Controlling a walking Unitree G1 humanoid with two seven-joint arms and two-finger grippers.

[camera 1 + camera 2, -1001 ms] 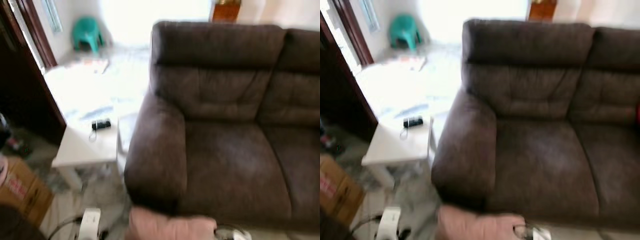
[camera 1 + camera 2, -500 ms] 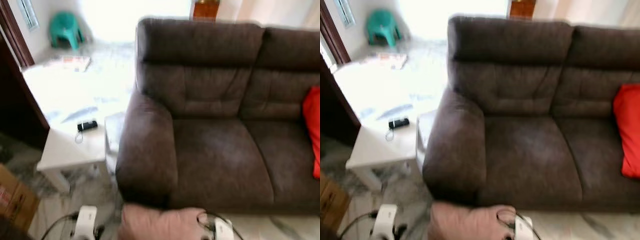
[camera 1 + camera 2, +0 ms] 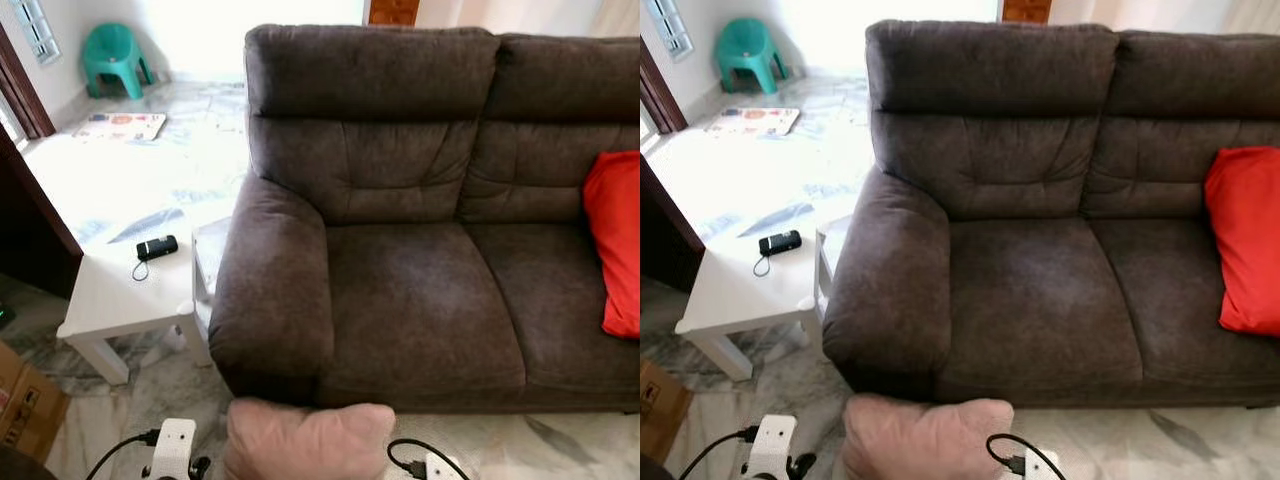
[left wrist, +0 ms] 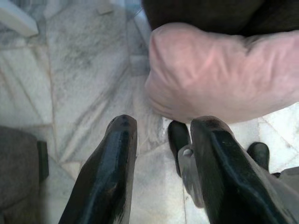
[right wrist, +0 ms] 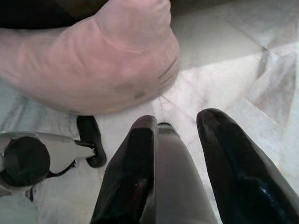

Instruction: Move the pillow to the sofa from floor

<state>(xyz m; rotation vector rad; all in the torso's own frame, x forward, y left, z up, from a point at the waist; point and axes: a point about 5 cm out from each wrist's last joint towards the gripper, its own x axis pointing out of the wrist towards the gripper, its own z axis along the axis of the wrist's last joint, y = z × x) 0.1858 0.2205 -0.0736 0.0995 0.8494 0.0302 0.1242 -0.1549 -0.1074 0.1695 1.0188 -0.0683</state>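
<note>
A pale pink pillow (image 3: 305,440) sits at the bottom edge of the eye views, just in front of the brown sofa (image 3: 420,300) near its left armrest. In the left wrist view the pillow (image 4: 224,70) lies beyond my left gripper (image 4: 163,123), which is open with nothing between its fingers. In the right wrist view the pillow (image 5: 93,60) is likewise ahead of my open right gripper (image 5: 179,120), above the marble floor. Whether either gripper touches the pillow cannot be told.
A red cushion (image 3: 615,240) rests on the sofa's right seat. A white side table (image 3: 120,290) with a small black device (image 3: 156,247) stands left of the armrest. A cardboard box (image 3: 25,405) is at the lower left and a green stool (image 3: 112,55) is far back.
The camera has swung right and the picture has sharpened: the sofa sits further left and the red cushion has come into view. The pillow stays at the bottom edge.
</note>
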